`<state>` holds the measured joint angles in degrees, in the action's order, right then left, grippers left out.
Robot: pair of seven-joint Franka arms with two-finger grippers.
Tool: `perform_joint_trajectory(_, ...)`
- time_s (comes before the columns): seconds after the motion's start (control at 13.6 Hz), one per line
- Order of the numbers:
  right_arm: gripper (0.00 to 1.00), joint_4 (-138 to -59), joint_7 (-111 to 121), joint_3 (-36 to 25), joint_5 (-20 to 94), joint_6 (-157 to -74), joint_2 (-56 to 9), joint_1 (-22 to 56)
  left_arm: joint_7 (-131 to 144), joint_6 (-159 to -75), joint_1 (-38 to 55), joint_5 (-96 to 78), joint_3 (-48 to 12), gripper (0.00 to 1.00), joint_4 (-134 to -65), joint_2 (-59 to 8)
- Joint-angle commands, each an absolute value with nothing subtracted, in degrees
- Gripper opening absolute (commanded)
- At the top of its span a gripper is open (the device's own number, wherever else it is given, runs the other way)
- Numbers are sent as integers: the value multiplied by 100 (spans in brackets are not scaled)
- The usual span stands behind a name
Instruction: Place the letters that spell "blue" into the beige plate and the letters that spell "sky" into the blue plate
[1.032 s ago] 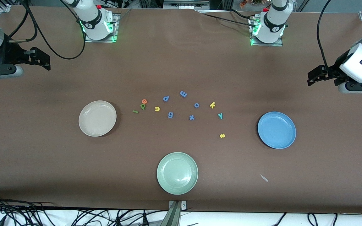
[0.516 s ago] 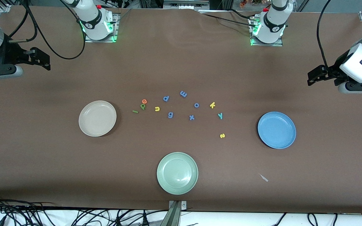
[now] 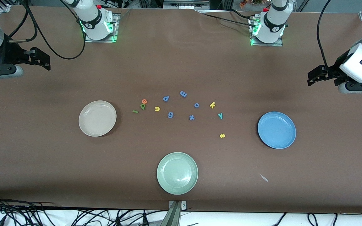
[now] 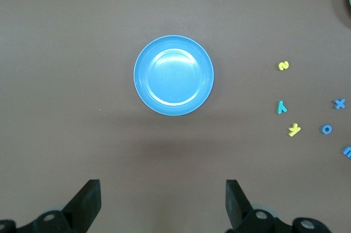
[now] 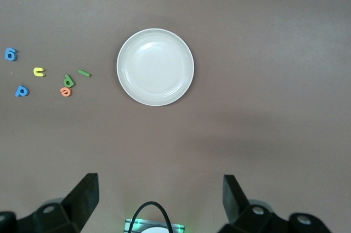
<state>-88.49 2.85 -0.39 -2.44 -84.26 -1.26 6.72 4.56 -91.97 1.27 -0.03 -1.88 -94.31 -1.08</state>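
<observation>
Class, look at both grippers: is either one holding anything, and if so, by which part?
Nothing is held. The left gripper and right gripper are both open and empty, waiting at the table's ends.

The letters (image 3: 181,108) lie on the table (image 3: 42,157) between the beige plate (image 3: 97,118) and the blue plate (image 3: 276,130).

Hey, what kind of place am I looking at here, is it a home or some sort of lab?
Most likely a robotics lab bench, not a home. Two robot arm bases are bolted along the brown table, loose cables trail off its edge, and foam letters lie between a beige plate and a blue plate.
</observation>
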Motion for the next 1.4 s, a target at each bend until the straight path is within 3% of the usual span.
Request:
perform_joint_trajectory(0.0,100,-8701,325,-35,-149,-8332,-193,615,422,-9132,97,97,-202,100,-9343,-97)
perform_joint_trajectory(1.33,100,-8701,343,-193,413,-8569,-316,782,369,-9105,123,132,-211,100,-9343,-132)
